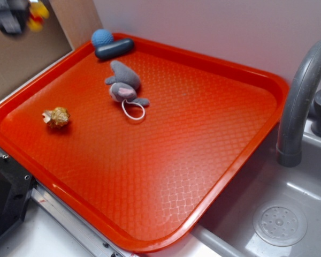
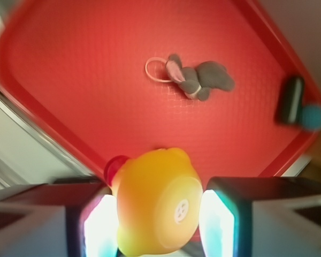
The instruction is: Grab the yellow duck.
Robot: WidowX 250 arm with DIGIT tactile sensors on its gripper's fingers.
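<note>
The yellow duck (image 2: 158,201) hangs high in the air with my gripper (image 2: 156,220) shut on it; both pads press its sides, and its round base with a white plug faces the wrist camera. Its red-orange beak points left. In the exterior view the gripper (image 1: 13,15) is blurred at the top left corner, well above the red tray (image 1: 166,176), and the yellow duck (image 1: 38,15) shows at its right side.
On the tray lie a grey plush mouse (image 1: 124,85) with a white loop, a tan lumpy shell-like object (image 1: 57,117), and at the far corner a dark oblong piece (image 1: 114,48) beside a blue ball (image 1: 102,37). A grey faucet (image 1: 302,91) and sink (image 1: 281,222) are at the right.
</note>
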